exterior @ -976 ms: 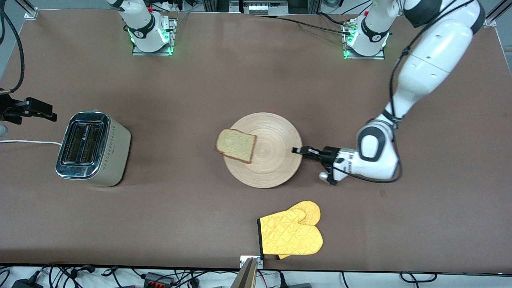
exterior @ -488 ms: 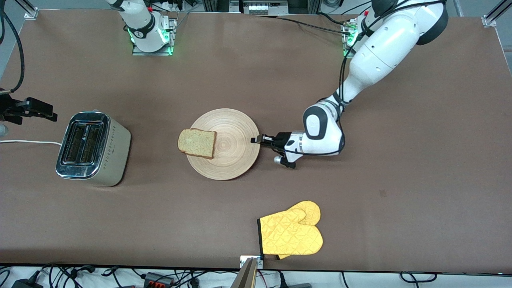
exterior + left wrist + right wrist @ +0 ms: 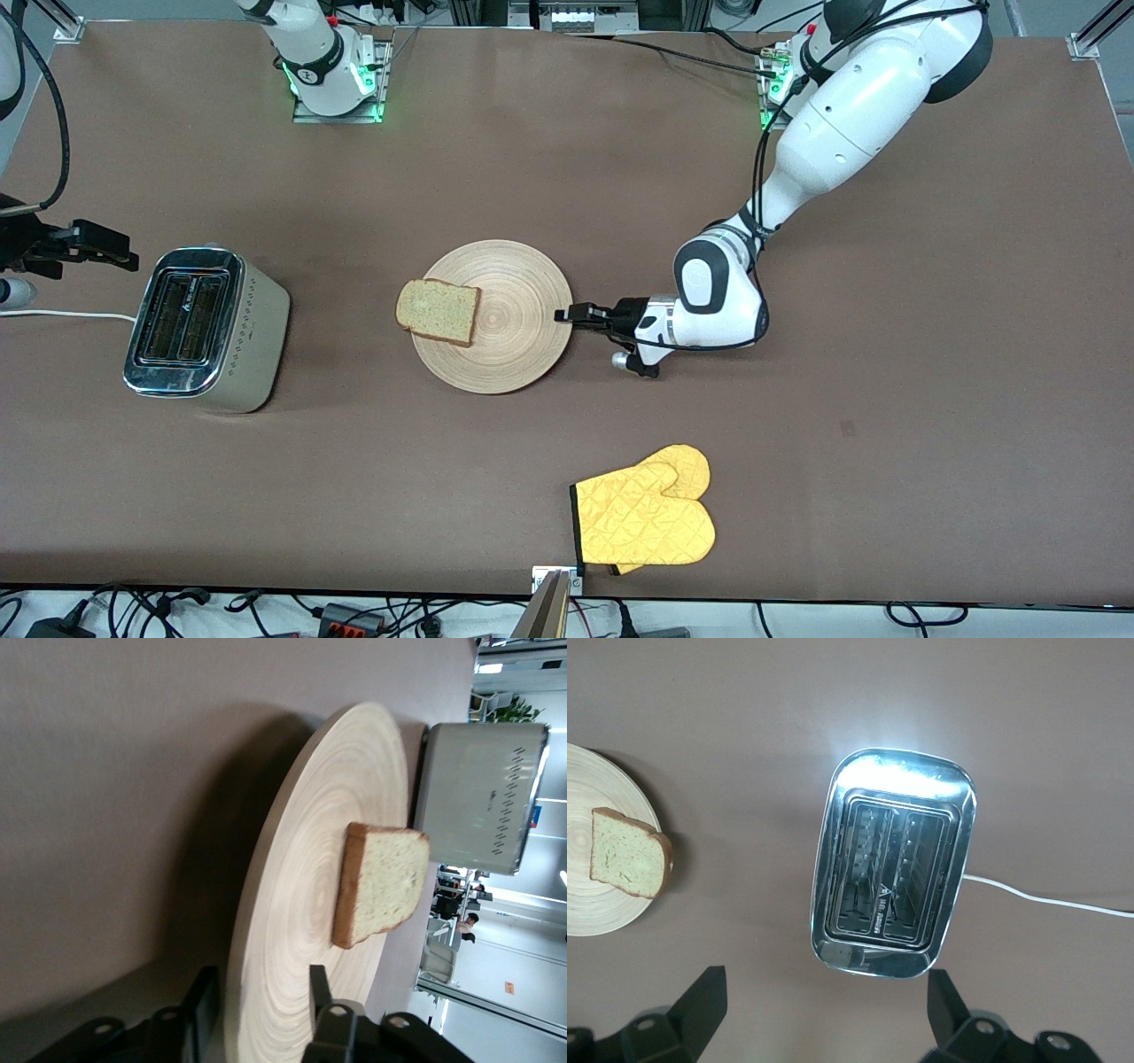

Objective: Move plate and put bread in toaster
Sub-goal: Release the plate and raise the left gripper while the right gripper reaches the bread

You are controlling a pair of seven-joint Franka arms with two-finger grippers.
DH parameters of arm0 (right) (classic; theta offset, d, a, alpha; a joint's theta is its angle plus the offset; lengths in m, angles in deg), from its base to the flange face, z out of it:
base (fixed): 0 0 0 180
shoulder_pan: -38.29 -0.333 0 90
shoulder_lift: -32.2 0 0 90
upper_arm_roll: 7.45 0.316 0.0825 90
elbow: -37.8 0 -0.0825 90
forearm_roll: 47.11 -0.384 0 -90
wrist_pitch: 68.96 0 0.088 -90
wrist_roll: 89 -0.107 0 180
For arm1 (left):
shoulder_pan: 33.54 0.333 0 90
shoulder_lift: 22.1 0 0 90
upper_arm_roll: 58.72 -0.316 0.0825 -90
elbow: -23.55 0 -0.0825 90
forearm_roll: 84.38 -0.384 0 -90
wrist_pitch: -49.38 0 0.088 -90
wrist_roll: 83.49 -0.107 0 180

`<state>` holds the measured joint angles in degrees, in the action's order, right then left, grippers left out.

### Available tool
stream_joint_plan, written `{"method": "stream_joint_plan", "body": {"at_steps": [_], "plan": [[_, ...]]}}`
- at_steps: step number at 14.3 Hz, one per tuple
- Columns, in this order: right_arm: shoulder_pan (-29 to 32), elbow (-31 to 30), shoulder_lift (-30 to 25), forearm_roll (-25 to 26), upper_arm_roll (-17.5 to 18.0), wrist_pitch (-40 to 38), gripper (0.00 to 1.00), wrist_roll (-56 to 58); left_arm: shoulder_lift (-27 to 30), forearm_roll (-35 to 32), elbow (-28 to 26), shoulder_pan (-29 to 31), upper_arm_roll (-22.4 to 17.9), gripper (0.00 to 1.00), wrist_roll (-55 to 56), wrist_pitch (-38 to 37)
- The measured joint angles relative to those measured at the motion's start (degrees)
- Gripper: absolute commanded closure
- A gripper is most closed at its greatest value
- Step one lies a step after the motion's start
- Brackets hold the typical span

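Plate (image 3: 493, 316) slid toward toaster (image 3: 207, 330); left claw (image 3: 567, 315) fingers now parted astride its rim. Back yours straight off. Right claw (image 3: 824, 1014), spread wide, waits over toaster; bread (image 3: 438, 311) overhangs rim.

No lettering I can read

The toaster (image 3: 894, 873) under my right wrist carries a small triangle mark with a line of print between its slots, and another tiny mark on its side (image 3: 490, 797); both too small to read.
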<state>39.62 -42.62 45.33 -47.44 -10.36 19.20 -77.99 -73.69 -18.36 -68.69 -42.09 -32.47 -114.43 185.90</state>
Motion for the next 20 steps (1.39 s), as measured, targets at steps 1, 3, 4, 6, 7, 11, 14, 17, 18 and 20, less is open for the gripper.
{"method": "stream_joint_plan", "body": {"at_steps": [1, 3, 4, 6, 7, 11, 14, 17, 18, 20], "plan": [[0.0, 0.0, 0.1, 0.0, 0.0, 0.0, 0.0, 0.0, 0.7, -1.4, 0.0, 1.3, -0.1, 0.0, 0.0, -2.5], [0.0, 0.0, 0.1, 0.0, 0.0, 0.0, 0.0, 0.0, 1.8, -8.9, 0.5, 5.5, -0.4, 0.0, 0.0, -9.2], [0.0, 0.0, 0.1, 0.0, 0.0, 0.0, 0.0, 0.0, 2.3, -14.3, 1.2, 8.2, -0.4, 0.0, 0.0, -13.3], [0.0, 0.0, 0.1, 0.0, 0.0, 0.0, 0.0, 0.0, 2.9, -25.3, 3.9, 13.0, -0.4, 0.0, -0.1, -22.0], [0.0, 0.0, 0.2, 0.0, 0.0, 0.0, 0.0, 0.0, 3.1, -31.3, 5.6, 14.7, -0.4, 0.0, -0.1, -26.1], [-0.1, 0.0, 0.4, 0.0, 0.0, 0.0, 0.0, 0.0, 4.4, -53.5, 11.3, 16.3, -0.4, 0.0, 1.2, -37.1], [-0.2, -0.1, 0.7, 0.4, 0.0, 0.0, 0.0, 0.0, 8.4, -65.7, 12.6, 16.3, -0.3, 0.0, 6.8, -42.5], [-0.7, -0.1, 1.3, 1.5, 0.0, 0.0, 0.0, 0.0, 13.7, -75.2, 12.8, 16.3, -0.4, 0.0, 15.9, -45.9], [-0.9, -0.2, 1.5, 1.5, 0.0, -0.1, 0.0, 0.0, 15.7, -77.7, 12.9, 16.4, -0.4, 0.0, 18.9, -47.0], [-1.4, -0.3, 2.2, 1.5, 0.1, -0.2, 0.0, 0.0, 19.8, -80.1, 13.8, 16.8, -0.6, 0.0, 22.3, -49.1]]}}
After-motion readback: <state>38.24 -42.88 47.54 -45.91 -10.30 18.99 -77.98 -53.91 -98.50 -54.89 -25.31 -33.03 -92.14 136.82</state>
